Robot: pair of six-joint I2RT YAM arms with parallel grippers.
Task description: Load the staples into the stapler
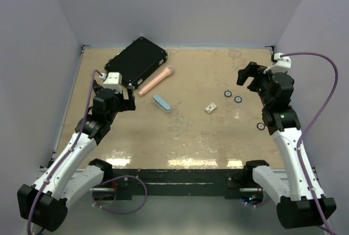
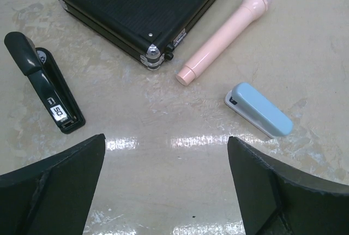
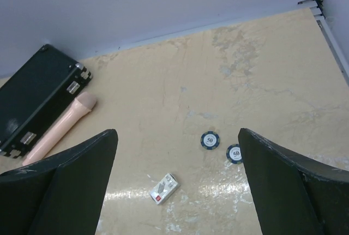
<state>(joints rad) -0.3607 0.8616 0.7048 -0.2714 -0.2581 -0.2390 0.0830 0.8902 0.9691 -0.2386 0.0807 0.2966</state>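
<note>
The staples [image 1: 211,107] are a tiny grey-white rectangular block lying mid-table, also in the right wrist view [image 3: 164,188]. A light blue stapler [image 1: 162,103] lies closed left of centre and shows in the left wrist view [image 2: 259,109]. A black stapler [image 2: 46,85] lies beside the black case; in the top view my left arm hides it. My left gripper [image 1: 130,97] is open and empty, hovering short of both staplers [image 2: 166,153]. My right gripper [image 1: 248,77] is open and empty, raised over the right side, with the staples below and ahead of it [image 3: 177,142].
A black case [image 1: 136,60] lies at the back left with a pink cylinder [image 1: 155,81] beside it. Three poker chips lie on the right: two [image 1: 228,93] [image 1: 238,99] near the staples, one [image 1: 262,126] by the right arm. Walls enclose the table.
</note>
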